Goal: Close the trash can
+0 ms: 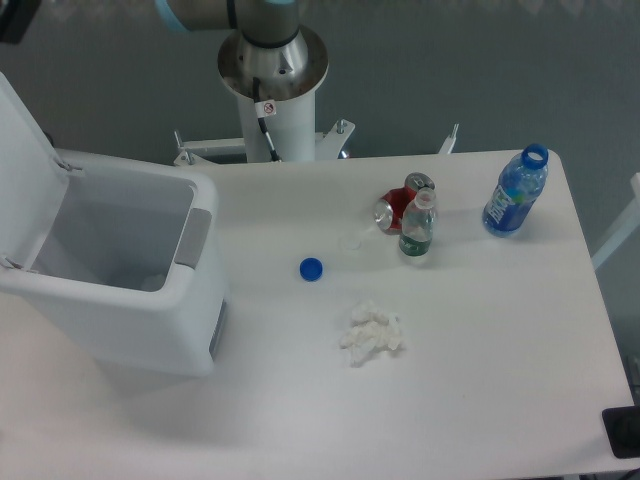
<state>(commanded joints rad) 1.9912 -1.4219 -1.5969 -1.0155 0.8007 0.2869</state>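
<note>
Standing open: the bin (120, 290) sits at the table's left end, taking up most of that side.
Lid: the lid (22, 165) is tipped up and back on the bin's far-left edge, leaving the mouth uncovered.
Latch: a grey latch (193, 238) lies on the bin's right rim, facing the table's middle.
Inside: pale, mostly bare walls; something small and light lies at the bottom, too dim to name.
Gripper: only a dark scrap shows at the top-left corner (18, 18), above and behind the lid; whether the fingers are spread or holding anything cannot be told.
Arm: a blue-grey link runs from the top edge to the base (272, 62), mounted on a white post behind the table, right of the bin.
Table: the table (480, 380) is white and matte, with a soft shadow beside the bin.
Cap: a blue cap (311, 268) lies right of the bin, nearest to it.
Tissue: a crumpled tissue (371, 333) lies right of the cap, nearer the camera.
Can: a red can (398, 205) lies on its side further right of the bin.
Small bottle: a clear bottle (417, 226) stands touching the can.
Blue bottle: a capped blue bottle (516, 192) stands farthest from the bin.
Room: grey floor behind the table.
</note>
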